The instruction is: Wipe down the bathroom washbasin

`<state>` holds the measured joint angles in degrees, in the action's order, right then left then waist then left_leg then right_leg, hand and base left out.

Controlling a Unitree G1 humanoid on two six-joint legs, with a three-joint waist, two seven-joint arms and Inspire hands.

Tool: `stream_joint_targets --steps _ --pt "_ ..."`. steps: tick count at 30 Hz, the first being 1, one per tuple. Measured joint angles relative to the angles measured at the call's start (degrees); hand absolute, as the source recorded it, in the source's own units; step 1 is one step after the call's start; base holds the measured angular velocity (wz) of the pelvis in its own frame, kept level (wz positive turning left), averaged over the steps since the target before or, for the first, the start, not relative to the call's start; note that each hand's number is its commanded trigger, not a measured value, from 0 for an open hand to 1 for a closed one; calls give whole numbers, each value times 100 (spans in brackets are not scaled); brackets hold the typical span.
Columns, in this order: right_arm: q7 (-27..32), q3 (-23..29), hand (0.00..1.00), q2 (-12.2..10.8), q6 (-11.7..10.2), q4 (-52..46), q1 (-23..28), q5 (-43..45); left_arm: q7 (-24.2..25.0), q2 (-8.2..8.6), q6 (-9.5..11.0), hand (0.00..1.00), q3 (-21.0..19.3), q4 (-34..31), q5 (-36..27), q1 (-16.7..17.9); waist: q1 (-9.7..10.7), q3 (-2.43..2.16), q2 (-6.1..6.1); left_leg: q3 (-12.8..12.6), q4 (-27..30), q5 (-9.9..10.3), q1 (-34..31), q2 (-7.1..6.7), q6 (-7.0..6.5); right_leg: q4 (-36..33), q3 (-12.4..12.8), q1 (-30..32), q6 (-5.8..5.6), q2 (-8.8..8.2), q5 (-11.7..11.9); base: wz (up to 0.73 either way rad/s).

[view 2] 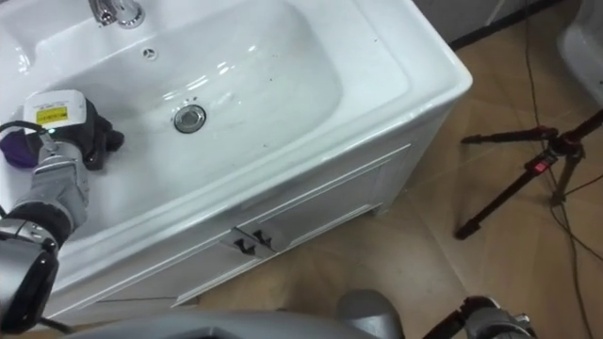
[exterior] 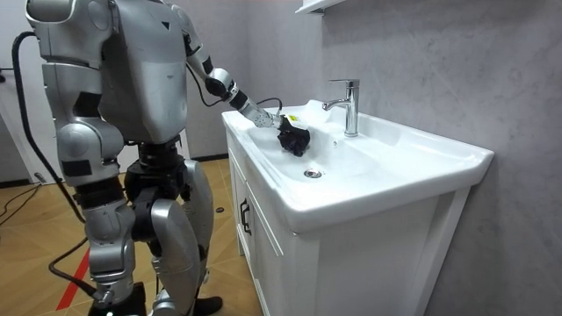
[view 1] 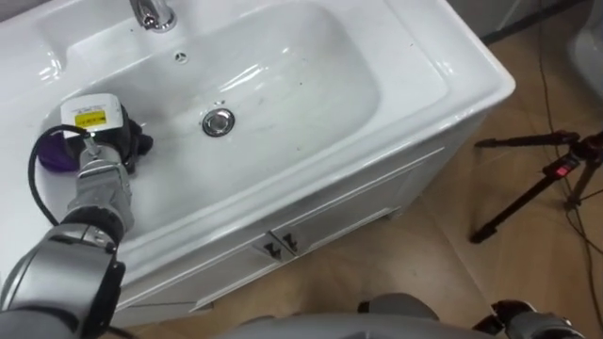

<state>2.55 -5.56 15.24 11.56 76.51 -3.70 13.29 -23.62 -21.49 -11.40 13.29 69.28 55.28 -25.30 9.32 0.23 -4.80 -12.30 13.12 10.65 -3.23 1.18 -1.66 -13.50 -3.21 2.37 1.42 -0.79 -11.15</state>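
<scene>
L robot hand (view 1: 122,143) down in basin (view 1: 311,66), on slope at 9 o'clock from drain (view 1: 218,121). Purple cloth (view 1: 55,153) pokes out at hand's 9, touching it. Grip: can't tell. Tap (view 1: 151,13) at drain's 11. Robot stands at cabinet (view 1: 358,202) front.

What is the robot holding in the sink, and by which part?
The left hand covers a purple cloth in the basin; the grip cannot be told.

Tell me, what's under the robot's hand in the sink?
A purple cloth peeks out beneath the left hand, against the side of the basin. The hand covers the rest of it.
</scene>
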Motion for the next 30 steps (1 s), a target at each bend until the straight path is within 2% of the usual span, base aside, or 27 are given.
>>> stream_joint_targets --steps 3,8,12,14,16,19,22,26,30 --pt "53 10 0 3 -86 -37 -15 -2 7 8 2 100 -9 11 -170 4 -16 4 -8 -8 8 -13 -8 7 21 -5 1 14 20 5 5 3" --pt "53 -1 0 -3 -101 -37 -85 -224 30 29 2 100 12 -10 -200 7 2 9 -1 3 37 -20 -46 2 30 -42 -10 109 31 0 -2 0" --pt "131 -53 0 -17 -93 -28 -59 -436 31 59 -20 100 43 -5 -395 7 54 40 45 -18 36 -26 -75 1 35 -103 -17 167 31 -9 -20 0" --pt "188 -61 0 -54 -92 -27 -37 -452 26 115 -37 100 21 -5 -389 6 96 48 56 -20 30 -31 -86 0 36 -114 -25 178 32 -14 -27 0" --pt "233 -119 0 -98 -94 -16 -27 -560 14 286 -124 100 -20 -8 -423 -28 162 59 73 -70 31 -33 -99 5 36 -117 -16 200 35 -14 -29 0" --pt "220 -213 0 -146 -101 16 -29 -600 29 499 -127 100 -33 52 -660 -165 171 69 95 -152 31 -33 -125 14 36 -151 18 268 37 -13 -35 -7" --pt "145 -218 0 -164 -96 8 -1 -602 68 602 -152 100 -33 219 -850 -339 284 74 101 -193 30 -33 -116 21 36 -151 67 271 34 -11 -38 -2" --pt "138 -234 0 -171 -66 -5 50 -639 68 749 -238 100 -42 266 -1168 -434 337 75 102 -258 20 -33 -83 27 36 -182 138 280 27 -11 -54 -8" --pt "99 -225 0 -228 -75 30 42 -588 70 783 -230 100 -76 274 -1652 -518 527 112 176 -271 14 -33 -52 -13 36 -485 155 399 27 -66 -220 2"
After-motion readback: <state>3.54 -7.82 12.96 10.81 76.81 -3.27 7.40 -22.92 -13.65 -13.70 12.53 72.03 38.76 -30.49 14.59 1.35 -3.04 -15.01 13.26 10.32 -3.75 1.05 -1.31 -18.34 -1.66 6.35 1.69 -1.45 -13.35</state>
